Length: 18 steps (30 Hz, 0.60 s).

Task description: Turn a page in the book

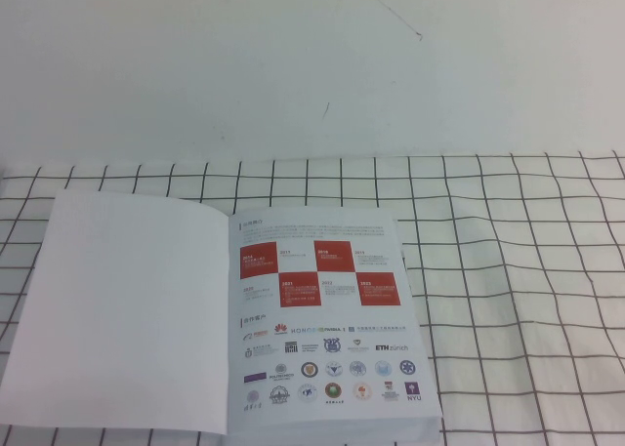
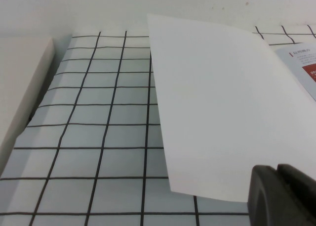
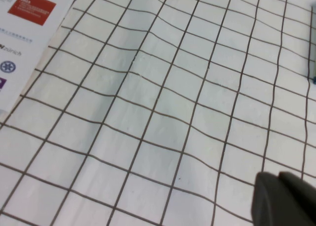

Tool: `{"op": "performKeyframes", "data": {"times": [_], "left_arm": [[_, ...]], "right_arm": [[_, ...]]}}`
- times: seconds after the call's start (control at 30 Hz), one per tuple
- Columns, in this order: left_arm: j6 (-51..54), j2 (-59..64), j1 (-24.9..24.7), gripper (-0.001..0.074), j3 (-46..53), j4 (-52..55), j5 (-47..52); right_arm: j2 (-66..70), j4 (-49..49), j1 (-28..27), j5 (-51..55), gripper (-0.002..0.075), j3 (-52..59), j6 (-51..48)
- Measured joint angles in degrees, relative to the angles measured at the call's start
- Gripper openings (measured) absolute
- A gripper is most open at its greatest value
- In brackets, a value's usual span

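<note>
Two pincers, left [image 2: 284,196] and right [image 3: 281,201], are closed; we see the page [image 1: 127,309] flat on the book's [image 1: 327,329] left, nearer the left pincer.

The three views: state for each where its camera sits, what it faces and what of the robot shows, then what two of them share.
High view: raised on the robot's side, angled down at the open book on the checked cloth; neither arm shows.
Left wrist view: on the left arm, facing the page, blank side up; the left pincer shows at the corner.
Right wrist view: on the right arm, over bare cloth beside the book; the right pincer shows.
Shared: high and right wrist views both show the red squares and logos.
</note>
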Motion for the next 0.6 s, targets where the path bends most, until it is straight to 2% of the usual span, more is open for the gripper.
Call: {"op": "performKeyframes", "data": {"times": [0.2,0.3,0.47,0.6], "left_arm": [[0.0,0.0,0.0,-0.0003,0.0,0.0,0.14],[0.0,0.0,0.0,-0.0003,0.0,0.0,0.14],[0.0,0.0,0.0,-0.0003,0.0,0.0,0.14],[0.0,0.0,0.0,-0.0003,0.0,0.0,0.14]], "right_arm": [[0.0,2.82,-1.78,-3.94,0.0,0.0,-8.2],[0.0,5.15,-6.61,-8.76,0.0,0.09,-10.81],[-0.62,8.04,-17.71,-16.27,0.0,2.0,-11.65],[-4.61,9.07,-23.59,-20.77,0.0,6.75,-12.09]]}}
